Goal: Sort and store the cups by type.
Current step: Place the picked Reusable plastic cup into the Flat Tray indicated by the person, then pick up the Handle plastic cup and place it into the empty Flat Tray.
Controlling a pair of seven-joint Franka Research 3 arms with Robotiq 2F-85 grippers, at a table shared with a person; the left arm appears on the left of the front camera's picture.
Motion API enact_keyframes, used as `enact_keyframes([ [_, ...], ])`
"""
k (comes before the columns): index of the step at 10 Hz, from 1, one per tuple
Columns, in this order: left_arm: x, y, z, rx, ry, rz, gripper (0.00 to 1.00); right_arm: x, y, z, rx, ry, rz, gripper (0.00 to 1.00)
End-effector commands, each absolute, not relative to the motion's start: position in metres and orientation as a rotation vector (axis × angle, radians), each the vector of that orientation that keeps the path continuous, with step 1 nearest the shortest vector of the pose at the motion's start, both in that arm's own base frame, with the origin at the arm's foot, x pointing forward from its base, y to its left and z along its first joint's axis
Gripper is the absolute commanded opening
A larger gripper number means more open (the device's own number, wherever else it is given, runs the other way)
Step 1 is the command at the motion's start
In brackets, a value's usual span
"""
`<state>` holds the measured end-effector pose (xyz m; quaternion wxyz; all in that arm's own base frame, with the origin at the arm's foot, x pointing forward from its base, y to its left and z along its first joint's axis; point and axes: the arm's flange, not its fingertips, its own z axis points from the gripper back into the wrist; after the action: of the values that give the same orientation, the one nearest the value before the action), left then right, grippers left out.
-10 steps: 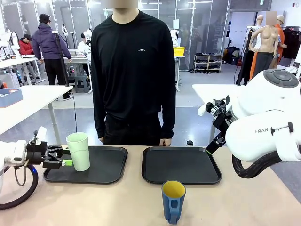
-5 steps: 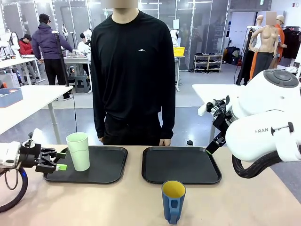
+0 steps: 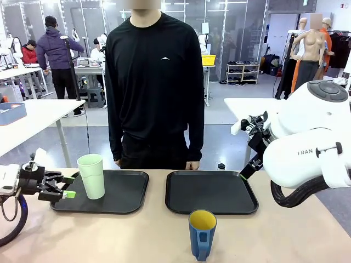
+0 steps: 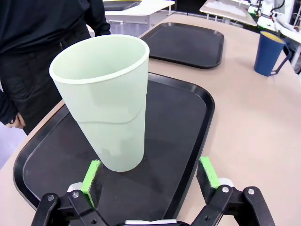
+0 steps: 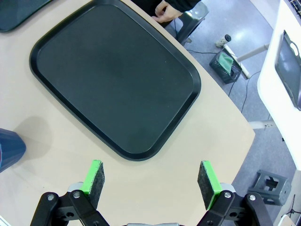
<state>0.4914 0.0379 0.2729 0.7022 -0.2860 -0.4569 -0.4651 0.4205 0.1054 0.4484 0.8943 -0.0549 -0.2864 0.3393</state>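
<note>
Left tray [image 3: 131, 200] carries the mint tumbler [image 3: 91, 175], upright near its middle. Blue mug [image 3: 202, 234] sits by the table's [image 3: 137, 235] near edge. Left gripper [image 3: 68, 187], fingers spread, hangs just short of the tumbler; right gripper [image 5: 150, 176] is spread wide above the right tray [image 5: 113, 80].

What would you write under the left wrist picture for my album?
The open left hand faces a mint-green tumbler standing upright on a black tray.

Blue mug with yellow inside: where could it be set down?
The right black plastic tray is wholly bare. The left black tray is free right of the tall mint-green plastic tumbler; the open left gripper crowds its left edge.
</note>
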Motion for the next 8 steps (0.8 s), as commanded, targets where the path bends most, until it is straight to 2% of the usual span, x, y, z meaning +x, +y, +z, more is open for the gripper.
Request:
enact_keyframes([
  [1, 0.495, 0.036, 0.272, -0.633, -1.008, -1.042, 1.00, 0.421, 0.105, 0.448, -0.110, -0.592, 0.702, 1.00],
  [7, 0.492, 0.038, 0.272, -0.641, -1.020, -1.032, 1.00, 0.421, 0.105, 0.448, -0.110, -0.592, 0.702, 1.00],
  [8, 0.483, 0.046, 0.285, -0.627, -1.018, -1.045, 1.00, 0.421, 0.105, 0.448, -0.110, -0.592, 0.702, 1.00],
])
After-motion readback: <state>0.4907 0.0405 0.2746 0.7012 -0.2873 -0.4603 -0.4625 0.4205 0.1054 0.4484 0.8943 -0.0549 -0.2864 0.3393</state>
